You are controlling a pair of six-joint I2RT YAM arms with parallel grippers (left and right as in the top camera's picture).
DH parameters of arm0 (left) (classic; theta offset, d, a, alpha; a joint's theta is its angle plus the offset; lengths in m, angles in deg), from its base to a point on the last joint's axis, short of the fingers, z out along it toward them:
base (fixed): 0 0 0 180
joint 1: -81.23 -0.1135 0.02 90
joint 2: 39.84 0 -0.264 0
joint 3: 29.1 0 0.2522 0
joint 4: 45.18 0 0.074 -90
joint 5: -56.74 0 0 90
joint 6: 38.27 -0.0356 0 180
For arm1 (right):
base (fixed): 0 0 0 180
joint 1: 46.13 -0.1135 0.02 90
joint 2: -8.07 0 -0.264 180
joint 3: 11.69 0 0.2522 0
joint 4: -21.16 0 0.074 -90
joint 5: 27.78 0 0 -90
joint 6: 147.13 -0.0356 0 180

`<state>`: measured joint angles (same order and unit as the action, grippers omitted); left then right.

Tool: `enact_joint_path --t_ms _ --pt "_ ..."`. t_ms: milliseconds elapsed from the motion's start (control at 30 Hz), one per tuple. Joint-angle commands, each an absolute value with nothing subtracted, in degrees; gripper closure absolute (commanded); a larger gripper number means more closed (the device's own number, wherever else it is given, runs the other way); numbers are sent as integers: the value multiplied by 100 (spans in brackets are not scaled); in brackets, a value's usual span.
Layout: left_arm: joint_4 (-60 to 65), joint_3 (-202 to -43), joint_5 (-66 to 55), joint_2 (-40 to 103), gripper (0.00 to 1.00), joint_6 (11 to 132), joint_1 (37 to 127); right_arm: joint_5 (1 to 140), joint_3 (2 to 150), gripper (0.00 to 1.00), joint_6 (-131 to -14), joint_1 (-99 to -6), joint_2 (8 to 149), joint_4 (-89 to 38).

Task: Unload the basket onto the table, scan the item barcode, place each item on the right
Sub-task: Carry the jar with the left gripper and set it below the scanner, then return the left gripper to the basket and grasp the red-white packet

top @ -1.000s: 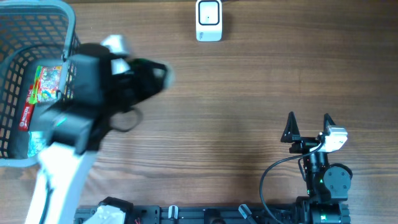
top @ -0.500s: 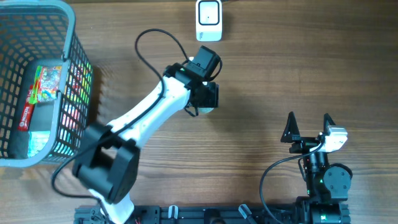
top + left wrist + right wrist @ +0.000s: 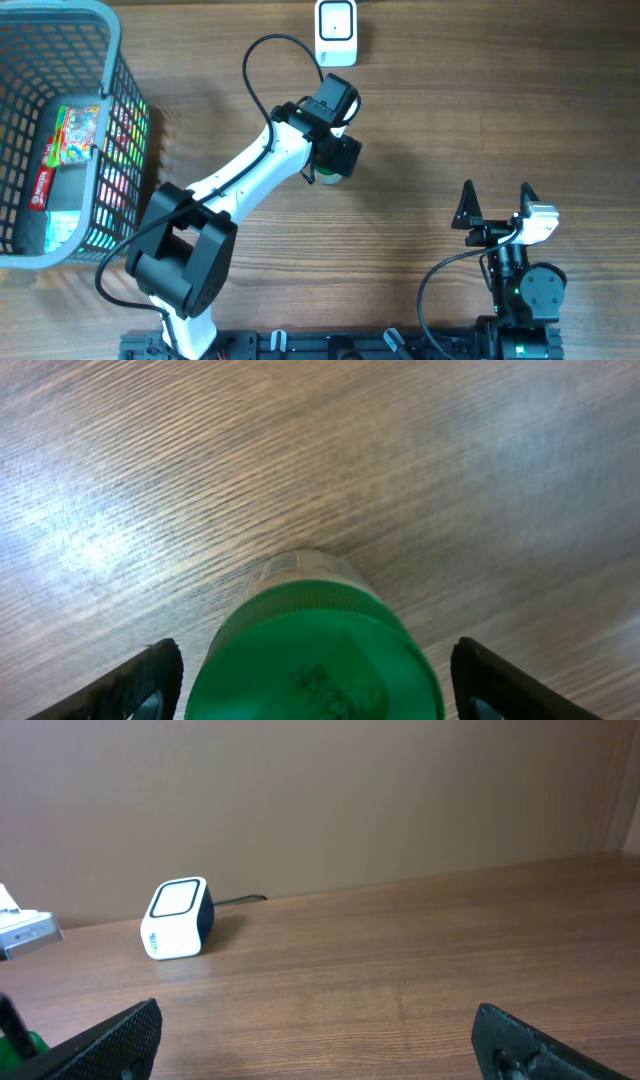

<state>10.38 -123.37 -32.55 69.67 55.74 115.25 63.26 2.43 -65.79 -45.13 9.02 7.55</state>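
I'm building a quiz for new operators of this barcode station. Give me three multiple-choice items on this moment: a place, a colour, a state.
1. Where is the white scanner? A on the table, beyond the left gripper; B held in the air; C on the floor.
2. The cap under the left gripper is: A red; B green; C blue.
3. The left gripper's jaws are: A shut on the cap; B open, clear of the cap on both sides; C hidden.
Key: 1 A, seen overhead; 2 B, green in the wrist view; 3 B, gaps flank the cap.
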Motion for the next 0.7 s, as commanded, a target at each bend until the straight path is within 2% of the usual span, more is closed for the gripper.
enact_joint_path --t_ms 0,67,233,367,467,533,567,667 --pt "1082 -12451 -3900 6709 4 4676 11521 6249 236 0 -6479 -4535 909 774" --pt "1211 -12626 -3957 6412 0 4547 11521 6249 236 0 -6479 -4535 909 774" --pt "1652 -13367 -3996 5295 0 4519 11510 6249 236 0 -6477 -4535 909 774" --pt "1661 -13751 -4864 4217 0 5277 11175 6247 236 0 -6479 -4535 909 774" --pt "1705 -13782 -4986 3487 0 6038 10148 6247 236 0 -6477 -4535 909 774" --pt "1952 -13782 -4927 3144 0 7102 8911 6249 236 0 -6479 -4535 909 774" --pt "2264 -13780 -4538 3050 0 7852 7838 6249 236 0 -6477 -4535 909 774" --pt "2679 -13754 -2993 3192 0 8095 6102 6249 236 0 -6479 -4535 909 774"
